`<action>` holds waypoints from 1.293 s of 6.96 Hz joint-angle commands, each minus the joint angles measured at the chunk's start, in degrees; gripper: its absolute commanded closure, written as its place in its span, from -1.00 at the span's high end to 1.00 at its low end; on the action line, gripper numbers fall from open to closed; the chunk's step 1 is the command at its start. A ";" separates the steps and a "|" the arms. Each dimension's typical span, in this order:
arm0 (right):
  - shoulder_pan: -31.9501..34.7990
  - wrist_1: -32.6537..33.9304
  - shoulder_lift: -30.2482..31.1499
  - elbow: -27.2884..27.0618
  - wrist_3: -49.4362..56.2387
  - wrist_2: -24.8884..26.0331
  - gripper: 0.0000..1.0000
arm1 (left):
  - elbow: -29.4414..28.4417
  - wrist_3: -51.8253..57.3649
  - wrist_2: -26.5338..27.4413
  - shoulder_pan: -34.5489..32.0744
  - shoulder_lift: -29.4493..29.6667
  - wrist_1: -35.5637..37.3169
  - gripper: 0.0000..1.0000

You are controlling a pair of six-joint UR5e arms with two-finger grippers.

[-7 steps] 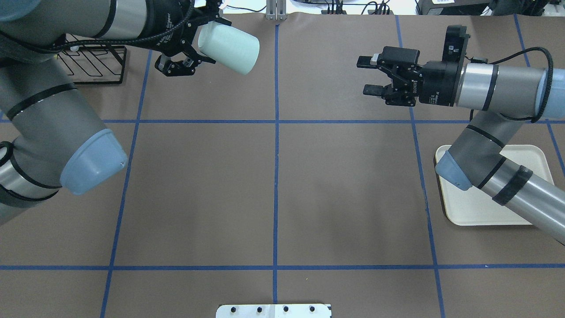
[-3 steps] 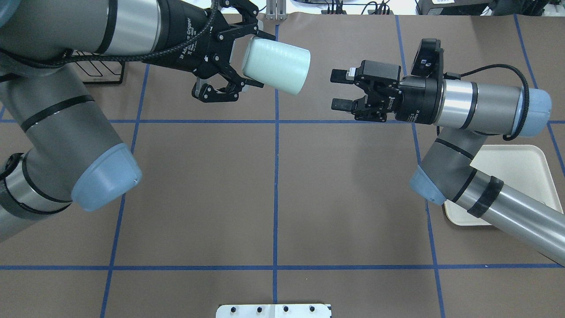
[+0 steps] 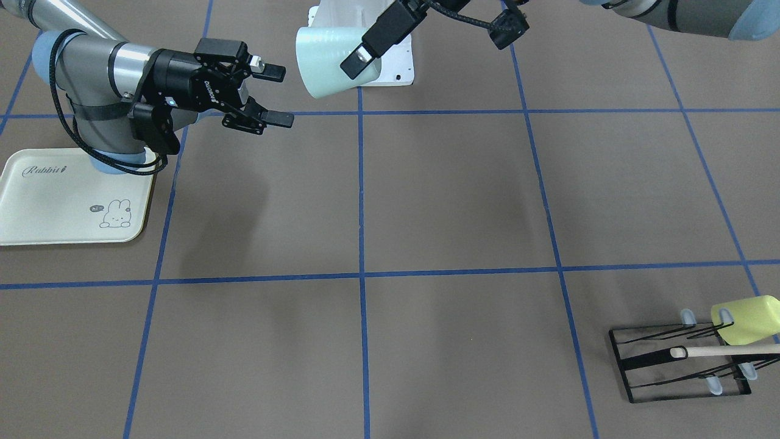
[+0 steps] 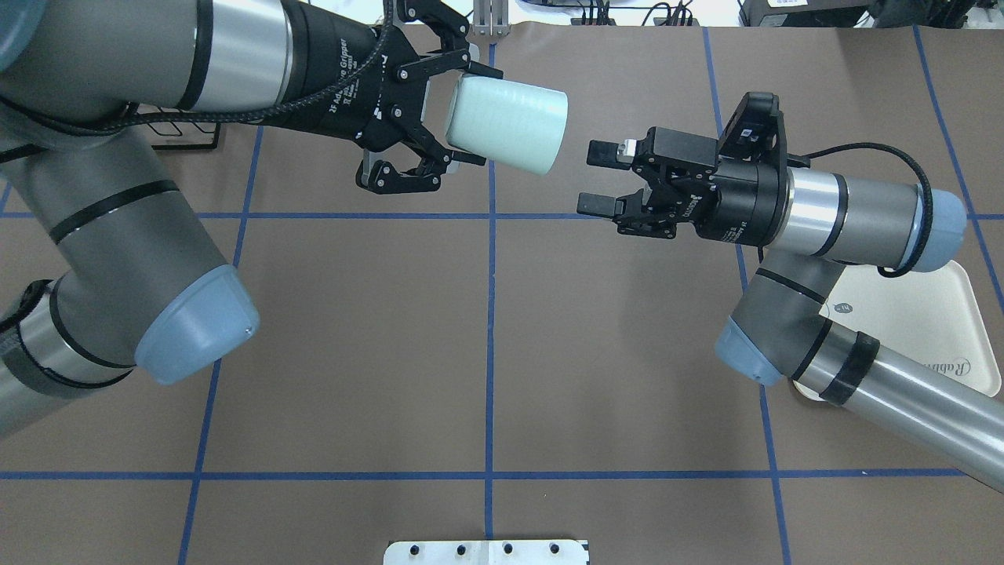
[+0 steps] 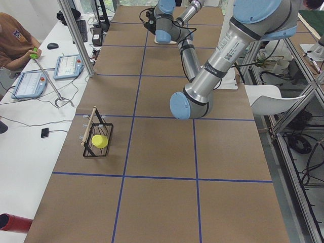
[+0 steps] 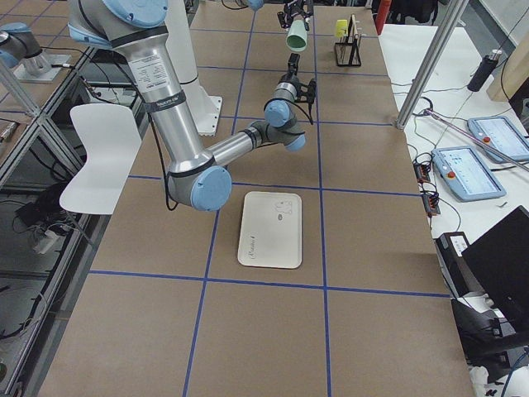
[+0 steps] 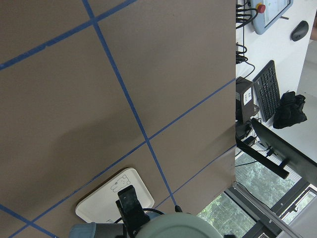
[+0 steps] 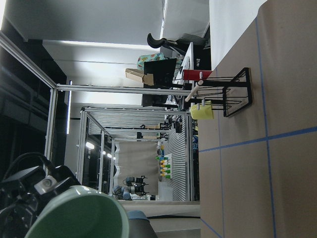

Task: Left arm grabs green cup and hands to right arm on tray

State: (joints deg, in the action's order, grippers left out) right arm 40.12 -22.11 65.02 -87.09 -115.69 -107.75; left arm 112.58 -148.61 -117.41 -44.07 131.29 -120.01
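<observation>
My left gripper [image 4: 464, 116] is shut on the narrow base end of the green cup [image 4: 510, 125] and holds it sideways in the air above the table's far middle. The cup's open mouth faces my right gripper [image 4: 596, 179], which is open and empty, a short gap from the rim. The front view shows the cup [image 3: 326, 61] and the right gripper [image 3: 279, 96] apart. The right wrist view looks into the cup's dark green inside [image 8: 79, 218]. The cream tray [image 4: 933, 322] lies flat on the right, partly under the right arm, and is bare in the front view [image 3: 55, 201].
A black wire rack [image 3: 670, 366] with a yellow-green cup [image 3: 746, 318] and a wooden bar stands at the table's far left corner. A white mounting plate [image 4: 486, 552] sits at the near edge. Blue tape lines grid the brown table.
The left arm has carried the cup to the right, toward the centre line. The right arm has moved left toward it, so the gap has narrowed. The right gripper has stayed open.
</observation>
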 commanded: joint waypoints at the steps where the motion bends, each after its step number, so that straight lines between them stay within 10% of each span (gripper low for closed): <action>1: -0.75 -2.22 0.37 0.00 -0.15 0.17 0.98 | -0.08 -0.71 0.08 -0.05 -0.25 -0.14 -0.74; 9: -2.24 -2.14 -0.25 0.79 -0.07 0.25 0.97 | -2.71 -1.41 0.17 2.93 0.80 -2.25 -0.74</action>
State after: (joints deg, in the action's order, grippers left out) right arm 37.95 -24.26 64.84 -86.40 -115.75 -107.49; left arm 109.90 -149.87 -117.26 -41.44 132.03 -122.22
